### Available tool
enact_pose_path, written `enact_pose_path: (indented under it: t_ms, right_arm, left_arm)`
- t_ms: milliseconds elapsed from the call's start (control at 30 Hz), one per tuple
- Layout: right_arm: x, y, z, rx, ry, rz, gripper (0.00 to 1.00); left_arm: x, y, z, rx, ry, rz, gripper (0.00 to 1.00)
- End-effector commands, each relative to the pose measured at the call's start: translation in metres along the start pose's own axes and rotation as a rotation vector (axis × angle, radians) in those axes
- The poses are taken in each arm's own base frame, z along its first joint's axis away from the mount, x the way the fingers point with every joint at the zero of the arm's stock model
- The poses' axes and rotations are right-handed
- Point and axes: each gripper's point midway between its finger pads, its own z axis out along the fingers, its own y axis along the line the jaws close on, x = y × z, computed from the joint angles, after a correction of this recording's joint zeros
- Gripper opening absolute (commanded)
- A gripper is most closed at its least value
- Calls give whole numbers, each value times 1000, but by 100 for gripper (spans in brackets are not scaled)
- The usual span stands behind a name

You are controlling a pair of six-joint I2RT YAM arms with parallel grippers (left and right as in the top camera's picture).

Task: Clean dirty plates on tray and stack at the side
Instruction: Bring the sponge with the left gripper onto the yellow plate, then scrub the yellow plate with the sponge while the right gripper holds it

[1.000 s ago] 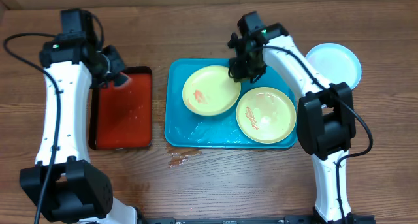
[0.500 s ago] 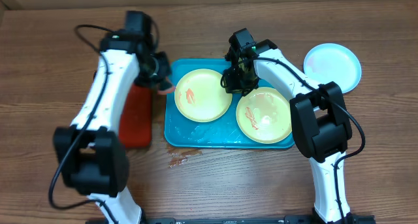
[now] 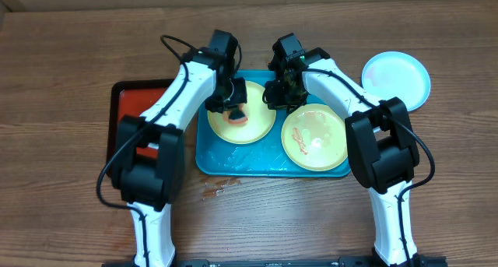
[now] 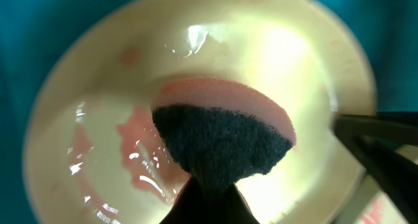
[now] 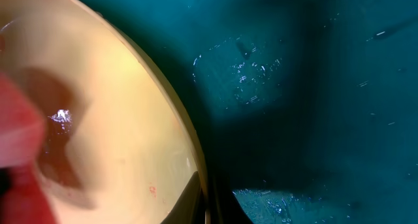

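The turquoise tray (image 3: pixel 257 163) holds two yellow-green plates. My left gripper (image 3: pixel 233 105) is shut on a pink sponge with a dark scouring face (image 4: pixel 222 142) and presses it onto the left plate (image 3: pixel 254 131), beside red smears (image 4: pixel 140 155). My right gripper (image 3: pixel 279 96) is shut on that plate's right rim (image 5: pixel 193 142), one finger inside and one outside. The second plate (image 3: pixel 315 138), with an orange smear, lies at the tray's right. The blue-white plate (image 3: pixel 397 79) sits on the table to the right of the tray.
A red tray with a black rim (image 3: pixel 128 103) lies left of the turquoise tray, partly under my left arm. A small reddish spill (image 3: pixel 214 191) marks the wooden table in front of the tray. Water drops wet the tray floor (image 5: pixel 313 87).
My left arm has swung right from over the red tray to the left plate and set the sponge on it. My right gripper has stayed at that plate's rim.
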Motion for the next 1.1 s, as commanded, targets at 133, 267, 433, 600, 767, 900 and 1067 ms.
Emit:
enact_pose_path:
  t_ms: [133,267,433,600,767,900,1067]
  right_arm:
    - [6,-8,8,35,2,15,4]
    - [5,-8,8,35,1,14,4]
    - [5,-8,8,35,0,14,4]
    - [2,-7,8,32,-11,11,4]
    - [2,-7,8,32,-11,12,4]
    - [3,-7,9,32,-11,11,4]
    - [2,-7,11,30,-16,10,4]
  left_arm:
    - [5,-7,32,15,47,-18,4]
    - [0,16,41,-111,15,-16,4]
    - [-9,74,22,-423,-52,-18,4]
    - [-23,79,0,-415,-73,-54,4]
    - [-37,51,-19,-303,-86,-59,4]
    - [-38,10,-21,-86,-49,-44,4]
    - [-16,-11,1,20,48,-10,4]
